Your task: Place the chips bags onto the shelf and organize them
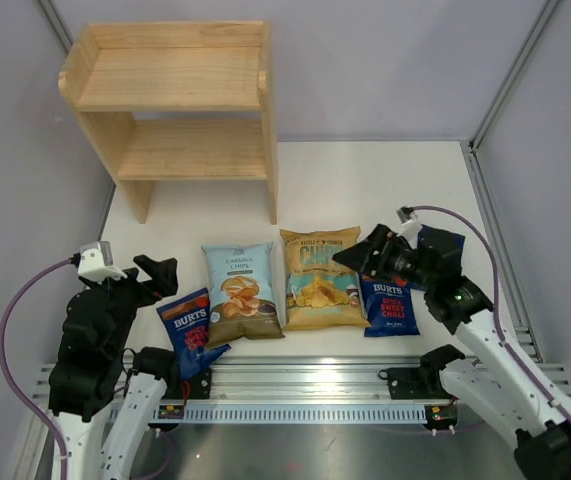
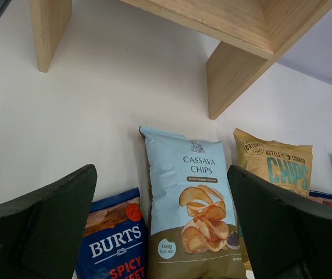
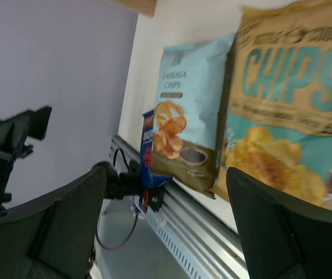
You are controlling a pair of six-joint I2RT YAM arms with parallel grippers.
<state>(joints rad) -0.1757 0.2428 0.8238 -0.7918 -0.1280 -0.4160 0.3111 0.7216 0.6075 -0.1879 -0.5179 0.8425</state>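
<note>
In front of the light two-tier pine shelf, the crinkly chips bags lie in a row on the white surface, while the black left hand, nearer than the row, and the black right hand, off the shelf's front right, both gape wide, gripping nothing.

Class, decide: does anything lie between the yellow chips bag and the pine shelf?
Nothing visible does: only bare white table lies between the large yellow crinkly chips bag and the light pine two-tier shelf.
</note>
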